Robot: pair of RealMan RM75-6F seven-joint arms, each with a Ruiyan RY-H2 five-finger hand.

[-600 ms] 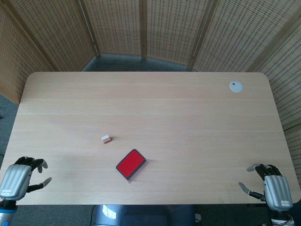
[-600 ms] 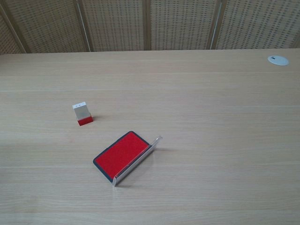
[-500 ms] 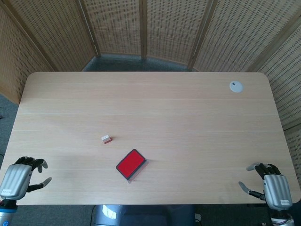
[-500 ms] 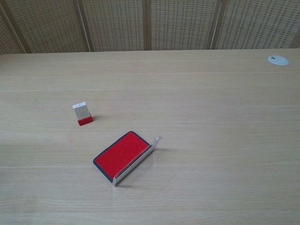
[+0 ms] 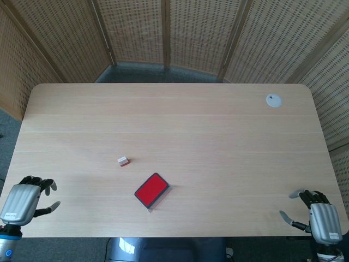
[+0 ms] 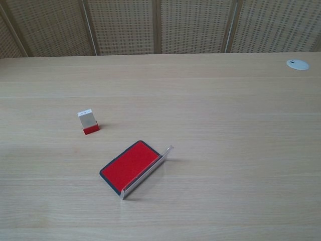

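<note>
A flat red pad with a dark rim [image 5: 151, 190] [image 6: 129, 164] lies near the table's front middle, its clear lid [image 6: 145, 172] opened along its right side. A small silver block with a red base [image 5: 123, 161] [image 6: 88, 122] stands upright a little behind and left of it. My left hand [image 5: 23, 200] hovers at the front left corner, fingers apart, holding nothing. My right hand [image 5: 320, 219] is at the front right corner, likewise empty with fingers apart. Both hands show only in the head view and are far from the pad and block.
A round white grommet [image 5: 274, 100] [image 6: 298, 64] sits in the wooden table [image 5: 218, 142] at its far right. Woven wicker screens [image 5: 163, 33] stand behind and beside the table. Grey floor shows beyond the far edge.
Both hands have barely moved. The pad and block have not moved.
</note>
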